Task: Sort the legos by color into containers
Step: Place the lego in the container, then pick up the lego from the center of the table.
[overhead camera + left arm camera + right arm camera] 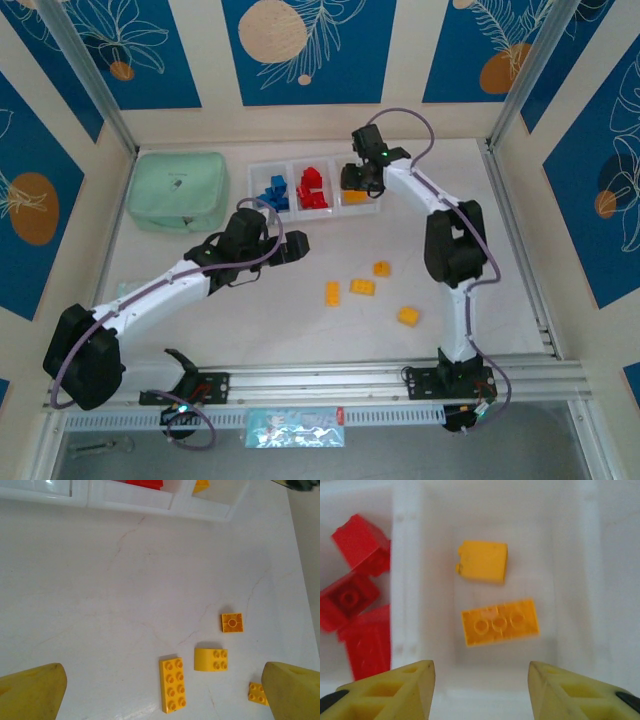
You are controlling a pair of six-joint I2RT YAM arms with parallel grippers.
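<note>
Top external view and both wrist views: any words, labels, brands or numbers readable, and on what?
Nothing is legible.
Mint-green pouch: faint mark on its top, too small to read.
Blue-patterned packet: print with a red patch, too blurred to read.
Flat yellow brick: studs too blurred to read any mark.

Your left arm [150,290] starts at its base near 7 o'clock in the top view and stretches out low toward 2 o'clock. Your left gripper [297,247] sits at its end, close to the middle. Its two yellow fingers [35,692] are spread very wide, with nothing held between them. Your right arm [455,250] goes up from its base near 5 o'clock, bends at the elbow, and leans toward 11 o'clock. Your right gripper [352,182] points down near 12 o'clock, its fingers [395,690] apart and holding nothing.
</note>
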